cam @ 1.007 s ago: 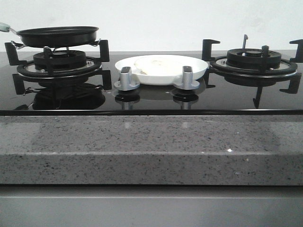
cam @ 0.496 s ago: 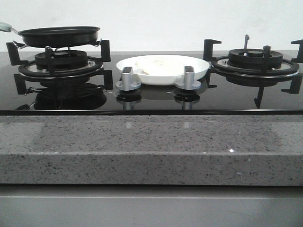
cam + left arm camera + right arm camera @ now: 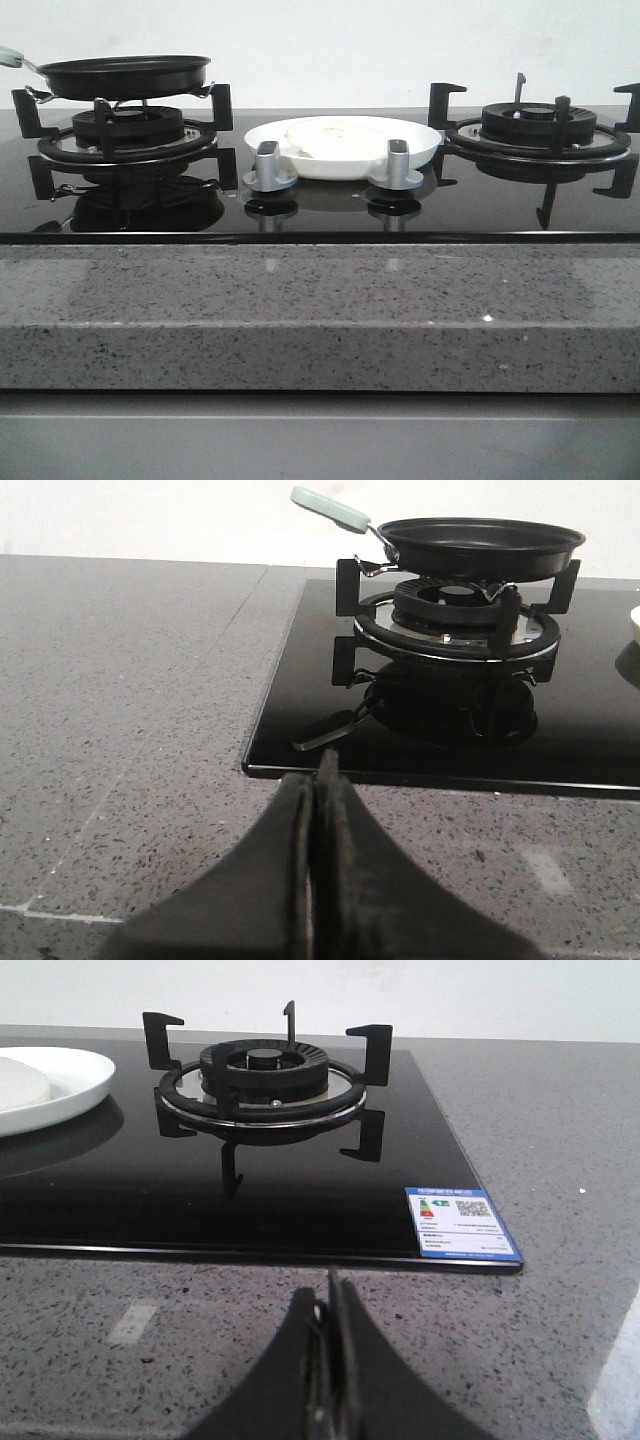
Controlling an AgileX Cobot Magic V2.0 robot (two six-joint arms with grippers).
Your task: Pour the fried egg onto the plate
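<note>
Already the fried egg (image 3: 335, 138) lies in the plate (image 3: 425, 148), which sits on the black glass hob (image 3: 320, 210) between the two burners, just behind the two silver knobs (image 3: 270, 166). Both grippers are well apart from it, low over the grey speckled counter (image 3: 320, 310) in front of the hob. The left gripper (image 3: 318, 780) is clenched with nothing between its fingers, facing the left burner (image 3: 455, 615), where the black frying pan (image 3: 475, 545) with its pale green handle rests on the grate. The right gripper (image 3: 328, 1305) is likewise pressed closed and holds nothing, facing the right burner (image 3: 262, 1085); the plate's rim shows off to one side of it. The egg is a flat, pale cream disc with a soft uneven edge, filling roughly the middle of the glossy white dish.
</note>
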